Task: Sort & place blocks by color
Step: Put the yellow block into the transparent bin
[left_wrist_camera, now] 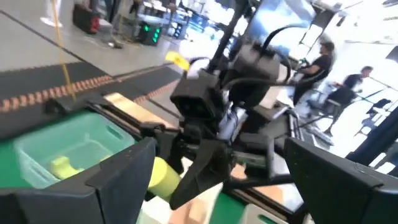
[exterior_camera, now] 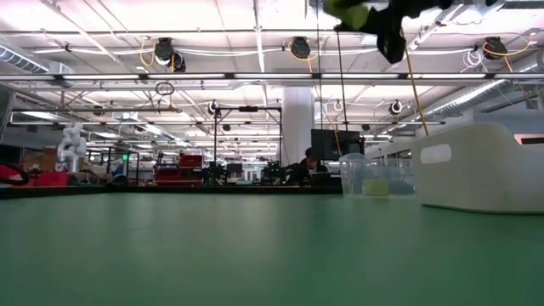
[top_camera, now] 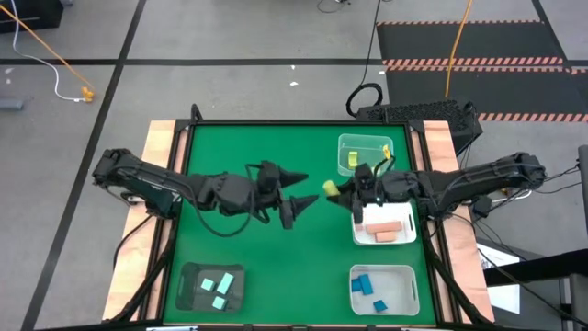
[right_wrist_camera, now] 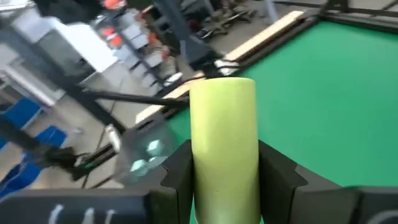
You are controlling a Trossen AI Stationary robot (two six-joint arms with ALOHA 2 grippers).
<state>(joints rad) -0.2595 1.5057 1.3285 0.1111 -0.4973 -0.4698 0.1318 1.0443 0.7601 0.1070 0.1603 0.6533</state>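
Observation:
My right gripper (top_camera: 333,188) hangs above the table's middle right, just left of the trays, and is shut on a yellow block (right_wrist_camera: 224,124). The low view shows that yellow block (exterior_camera: 348,10) high above the table. My left gripper (top_camera: 310,188) is open and faces it from the table's left, a short gap away, touching nothing. Another yellow block (top_camera: 352,158) lies in the clear tray (top_camera: 381,140). Salmon pink blocks (top_camera: 386,230) lie in a white tray (top_camera: 360,237), blue blocks (top_camera: 372,287) in a second white tray (top_camera: 411,272), and mint green blocks (top_camera: 219,287) in the dark tray (top_camera: 188,276). My right gripper pinches the yellow block between its two fingers (right_wrist_camera: 180,165), on two opposite sides of its near part (right_wrist_camera: 224,177). The fingers lie roughly level and point toward the table's left. The block's free end (right_wrist_camera: 224,87) sticks out past the fingertips, and the block is lifted clear of the table.
Three trays stand in a column along the table's right side; the dark tray sits at the near left corner. The green mat (top_camera: 239,248) between them is bare. Wooden strips (top_camera: 156,147) edge the table left and right. People stand in the room beyond.

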